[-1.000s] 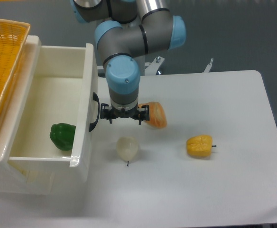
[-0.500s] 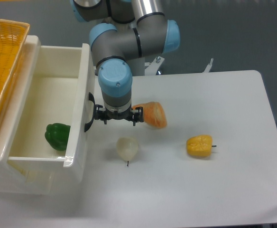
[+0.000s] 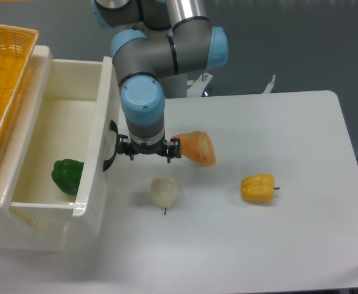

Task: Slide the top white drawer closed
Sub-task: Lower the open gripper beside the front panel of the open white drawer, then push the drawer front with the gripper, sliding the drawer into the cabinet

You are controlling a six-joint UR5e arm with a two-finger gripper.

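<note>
The top white drawer [image 3: 62, 116] stands pulled out from the cabinet at the left, with a green pepper [image 3: 67, 176] lying inside it. Its front panel [image 3: 95, 153] carries a black arched handle [image 3: 110, 146]. My gripper [image 3: 143, 153] points straight down right beside that handle, against the drawer's front. The blue-grey wrist leaves the fingers in view, and they are wide open.
An orange-pink food piece [image 3: 194, 147] lies just right of the gripper. A pale white bulb [image 3: 164, 191] sits in front of it and a yellow pepper [image 3: 257, 188] further right. A yellow wicker basket [image 3: 1, 79] rests on the cabinet top at the left.
The arm has moved left and the drawer front has slid left with it, so the drawer is further in. The green pepper shifted left inside.
</note>
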